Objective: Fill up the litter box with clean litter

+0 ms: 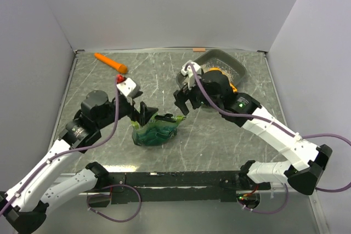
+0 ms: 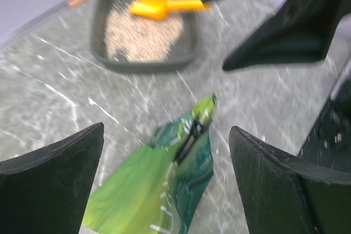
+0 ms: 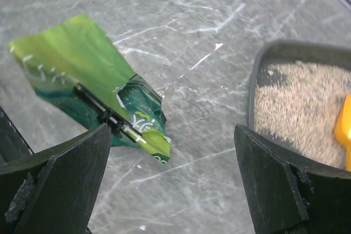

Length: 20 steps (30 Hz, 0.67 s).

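Green and glossy, the bag (image 1: 154, 132) lies crumpled on the grey marbled table (image 1: 159, 75), and both grippers hang close to it with nothing in them. The left gripper (image 1: 143, 112) is at the bag's upper left edge, its jaws spread as wide as they go. In its own wrist view the dark fingers (image 2: 55, 168) stand well apart with the bag (image 2: 148, 195) lying between and below them — whether a fingertip grazes the plastic I cannot tell. The right gripper (image 1: 182, 105) is just off the bag's upper right corner, equally wide and empty. Its fingers (image 3: 66, 179) frame bare table, with the bag (image 3: 82, 69) out past the left one and a thin black strip across the bag's near end. The litter box (image 1: 216, 54) sits beyond the bag and to its right, well apart from it, near the table's far edge. The right arm's wrist stands between bag and box and hides much of the box from above. Pale beige litter (image 2: 142, 31) covers most of the box floor, and an orange scoop (image 2: 164, 6) rests on it at the far end. Far to the bag's left — also by the far edge — lies an orange stick (image 1: 109, 62).
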### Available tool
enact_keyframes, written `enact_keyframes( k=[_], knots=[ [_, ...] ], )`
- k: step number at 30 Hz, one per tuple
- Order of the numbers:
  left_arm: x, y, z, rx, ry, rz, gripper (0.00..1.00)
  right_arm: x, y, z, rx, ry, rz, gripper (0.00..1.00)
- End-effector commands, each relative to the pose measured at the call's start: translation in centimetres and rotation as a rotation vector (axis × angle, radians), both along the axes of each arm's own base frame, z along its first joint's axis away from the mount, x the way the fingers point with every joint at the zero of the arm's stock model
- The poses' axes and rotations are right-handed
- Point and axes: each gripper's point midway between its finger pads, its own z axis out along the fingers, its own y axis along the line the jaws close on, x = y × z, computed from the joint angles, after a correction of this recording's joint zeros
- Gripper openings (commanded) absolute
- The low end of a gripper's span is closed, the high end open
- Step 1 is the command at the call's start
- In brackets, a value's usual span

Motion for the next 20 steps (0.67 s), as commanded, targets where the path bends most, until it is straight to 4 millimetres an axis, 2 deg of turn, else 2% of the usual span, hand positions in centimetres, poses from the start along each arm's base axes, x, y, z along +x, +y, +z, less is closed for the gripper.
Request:
enact_keyframes(
  k=[1, 5, 12, 14, 16, 18, 20],
  knots=[
    [1.7, 1.1, 1.6, -0.013, 0.054, 0.136, 0.99, 0.9, -1.9, 3.2, 0.162, -0.015, -0.203, 1.00],
    [3.2, 1.4, 1.3, 0.004, 0.072, 0.204, 0.97, 0.7, -2.9, 4.1, 0.232, -0.044, -0.254, 1.00],
    [4.0, 1.4, 3.1, -0.070, 0.051, 0.253, 0.97, 0.8, -4.4, 3.9, 0.234, -0.062, -0.316, 1.00],
    [4.2, 1.5, 3.2, -0.072, 0.053, 0.264, 0.97, 0.5, -4.9, 3.7, 0.226, -0.071, -0.316, 1.00],
    [4.3, 1.5, 3.4, -0.079, 0.052, 0.268, 0.97, -0.4, -4.4, 4.6, 0.262, -0.071, -0.248, 0.99],
    [4.3, 1.4, 3.6, -0.086, 0.051, 0.267, 0.97, 0.3, -5.3, 5.6, 0.268, -0.077, -0.320, 0.99],
    [4.3, 1.3, 3.7, -0.089, 0.052, 0.267, 0.97, 1.0, -5.9, 5.5, 0.268, -0.083, -0.383, 1.00]
  ],
)
